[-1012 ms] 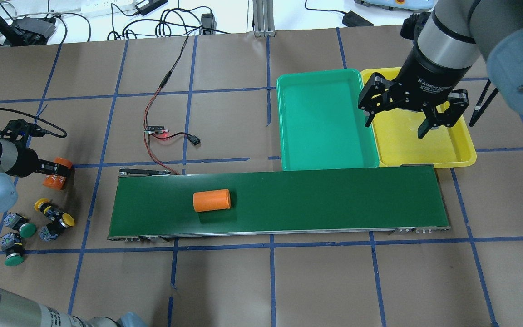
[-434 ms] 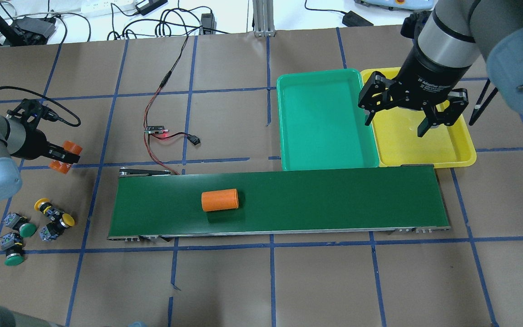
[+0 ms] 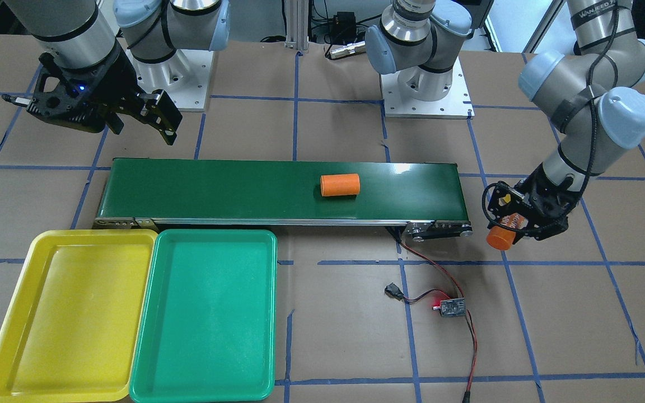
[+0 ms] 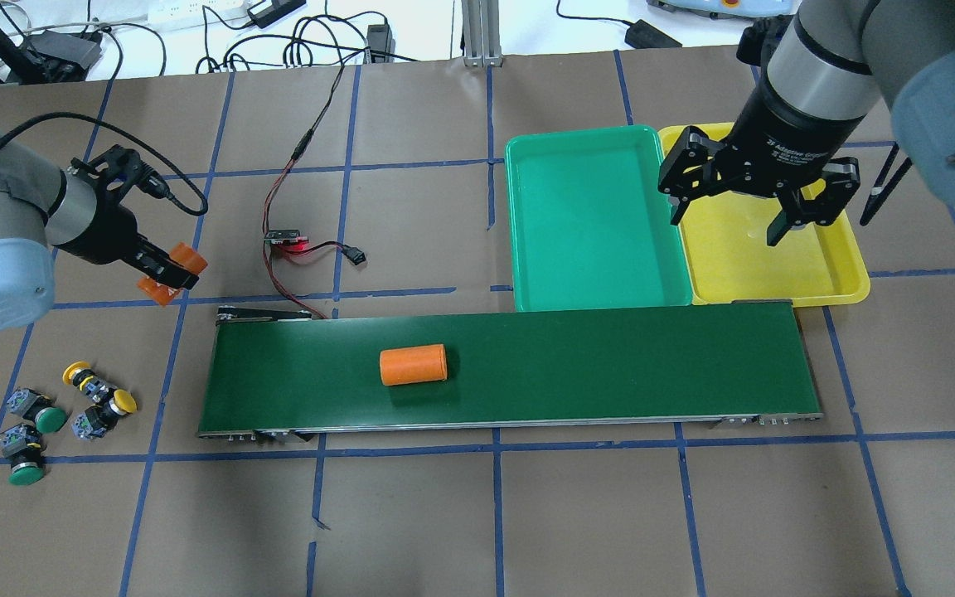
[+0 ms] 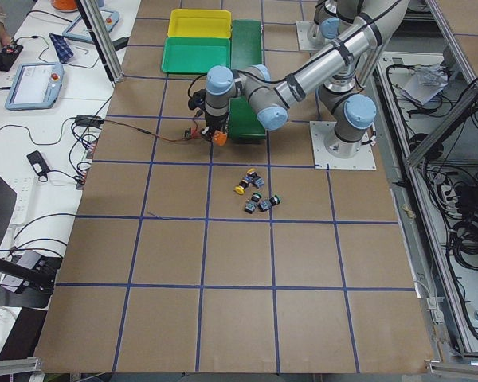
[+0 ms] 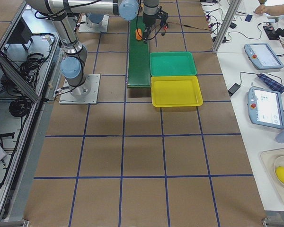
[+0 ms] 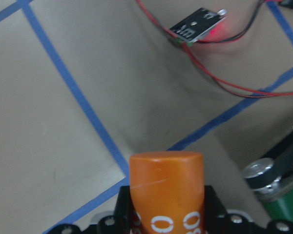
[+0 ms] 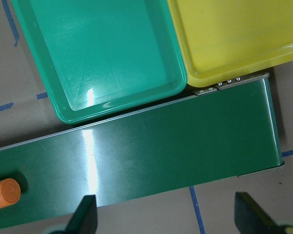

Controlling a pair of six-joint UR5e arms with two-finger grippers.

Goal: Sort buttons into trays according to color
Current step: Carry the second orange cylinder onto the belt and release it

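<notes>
Brown counter (image 4: 527, 514), gridded in blue tape, with cables beyond its top edge. A dark-green conveyor belt (image 4: 610, 365) crosses mid-frame. The left hand (image 4: 164, 274), at left, is clenched on an orange cylinder (image 4: 177, 267); its lettering is cut off in the wrist view. The right hand (image 4: 724, 232) hangs released over the belt; the yellow tray (image 4: 776, 265) touches the green tray (image 4: 585, 133). The buttons (image 4: 50, 419), two with yellow caps and two with green, cluster on the counter at lower left, their dark bodies too small to read.

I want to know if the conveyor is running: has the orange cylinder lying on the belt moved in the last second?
Yes. In the overhead view the orange cylinder has shifted right along the conveyor belt, toward the green tray.
</notes>
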